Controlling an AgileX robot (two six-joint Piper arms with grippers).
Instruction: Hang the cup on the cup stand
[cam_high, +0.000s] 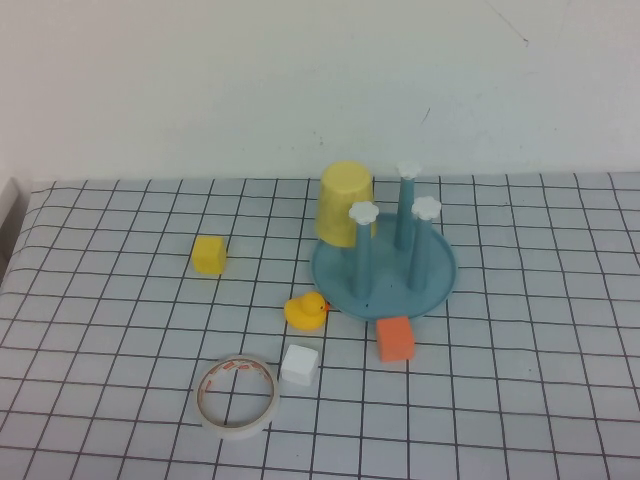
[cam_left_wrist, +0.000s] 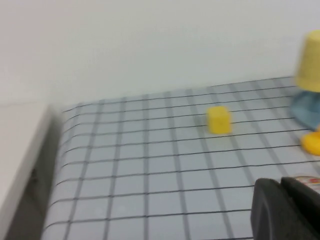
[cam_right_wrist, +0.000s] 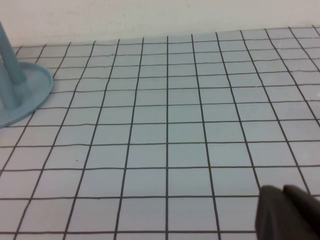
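The yellow cup sits upside down over the back-left post of the cup stand, a teal dish whose three other blue posts show white flower caps. The cup and the stand's edge also show in the left wrist view. The stand's rim and two posts show in the right wrist view. Neither arm appears in the high view. My left gripper is shut and empty, high over the table left of the stand. My right gripper is shut and empty, over bare table right of the stand.
A yellow cube lies left of the stand. A yellow rubber duck, a white cube, an orange cube and a roll of tape lie in front of it. The table's left edge drops off.
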